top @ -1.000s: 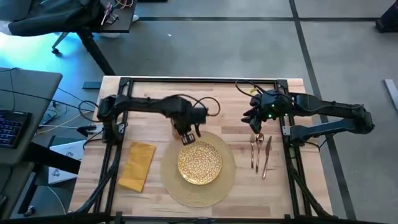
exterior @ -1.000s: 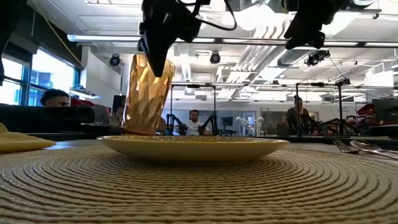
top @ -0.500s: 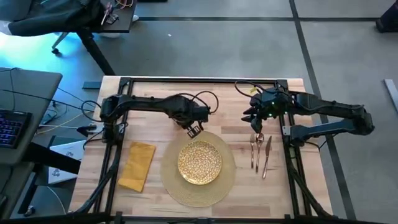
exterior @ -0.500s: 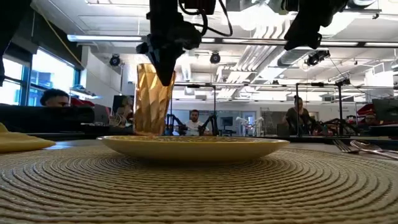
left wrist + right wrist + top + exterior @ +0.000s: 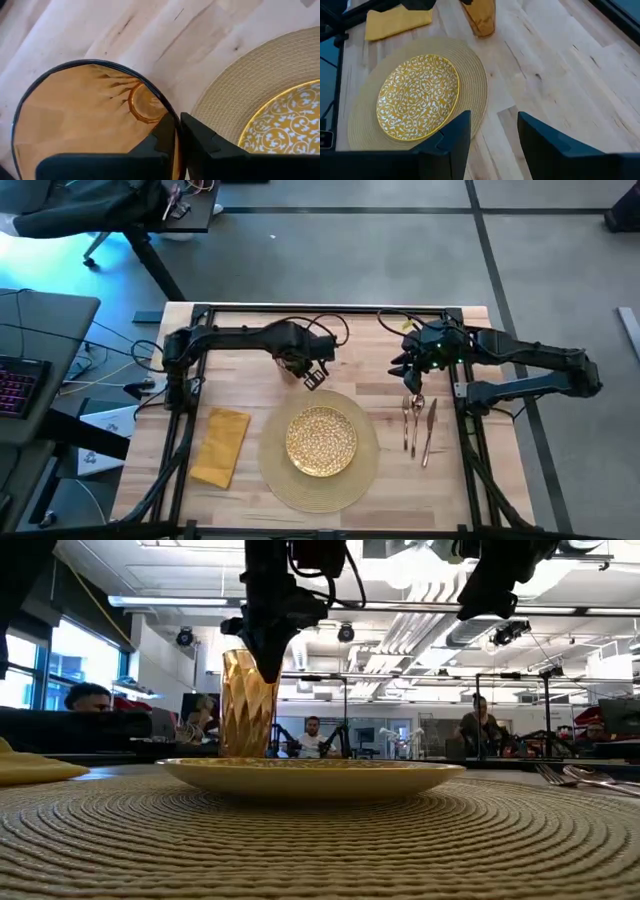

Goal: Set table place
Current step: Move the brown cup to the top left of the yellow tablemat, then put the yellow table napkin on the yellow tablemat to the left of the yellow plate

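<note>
Fingers of the left gripper (image 5: pixel 177 137) pinch the glass (image 5: pixel 248 705) rim, now at the mat's (image 5: pixel 368 470) eleven o'clock; releasing comes next. Right gripper (image 5: pixel 492 137) waits open.

We see the gold plate (image 5: pixel 312 776) resting on the woven placemat (image 5: pixel 320 840). Behind it, the left gripper (image 5: pixel 272 645) pinches the rim of an upright amber glass (image 5: pixel 246 705). Cutlery (image 5: pixel 590 778) lies at the mat's right edge.

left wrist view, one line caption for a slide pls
Left gripper pinches the rim of an amber faceted glass tumbler beside the round woven placemat.
</note>
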Controlling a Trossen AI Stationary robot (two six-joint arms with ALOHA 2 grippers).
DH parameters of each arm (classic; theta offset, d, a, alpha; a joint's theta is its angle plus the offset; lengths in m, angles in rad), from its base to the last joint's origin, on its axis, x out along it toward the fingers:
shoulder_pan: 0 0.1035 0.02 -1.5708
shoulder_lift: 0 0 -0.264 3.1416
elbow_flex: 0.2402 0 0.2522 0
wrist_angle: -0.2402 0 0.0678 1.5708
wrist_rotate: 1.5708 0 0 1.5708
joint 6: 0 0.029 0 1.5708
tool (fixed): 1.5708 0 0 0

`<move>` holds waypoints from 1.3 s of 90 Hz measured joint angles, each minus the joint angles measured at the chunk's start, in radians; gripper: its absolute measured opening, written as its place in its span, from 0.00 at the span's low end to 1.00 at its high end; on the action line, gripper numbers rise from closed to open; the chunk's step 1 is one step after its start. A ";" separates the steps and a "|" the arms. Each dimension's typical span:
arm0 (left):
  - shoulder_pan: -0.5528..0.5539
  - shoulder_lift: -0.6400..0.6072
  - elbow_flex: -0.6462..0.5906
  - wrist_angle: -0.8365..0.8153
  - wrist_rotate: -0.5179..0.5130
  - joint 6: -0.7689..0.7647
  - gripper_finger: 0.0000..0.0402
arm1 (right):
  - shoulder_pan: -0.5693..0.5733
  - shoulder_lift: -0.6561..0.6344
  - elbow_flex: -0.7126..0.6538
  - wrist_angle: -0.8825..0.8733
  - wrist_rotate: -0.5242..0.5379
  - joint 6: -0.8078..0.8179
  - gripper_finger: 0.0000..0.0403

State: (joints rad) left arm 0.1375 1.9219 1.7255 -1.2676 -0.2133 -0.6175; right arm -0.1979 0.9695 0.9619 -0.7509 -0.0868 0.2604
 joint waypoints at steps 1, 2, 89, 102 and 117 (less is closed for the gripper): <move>0.000 0.000 -0.003 0.005 0.000 -0.001 0.03 | 0.000 0.000 0.000 0.000 0.000 0.000 0.36; 0.000 0.000 -0.007 0.011 0.001 -0.003 0.03 | 0.000 0.000 0.000 0.000 0.000 0.000 0.36; 0.006 -0.214 -0.069 -0.064 0.179 -0.194 0.38 | 0.000 0.000 0.000 0.023 0.000 -0.008 0.36; -0.030 -0.327 -0.069 -0.208 0.229 -0.298 0.38 | 0.000 0.000 0.000 0.031 0.000 -0.008 0.36; -0.152 -0.409 -0.113 -0.272 0.350 -0.484 0.36 | 0.000 0.000 0.000 0.064 0.001 -0.008 0.36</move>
State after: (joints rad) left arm -0.0142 1.5131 1.6122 -1.5396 0.1371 -1.1011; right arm -0.1978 0.9695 0.9615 -0.6870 -0.0860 0.2523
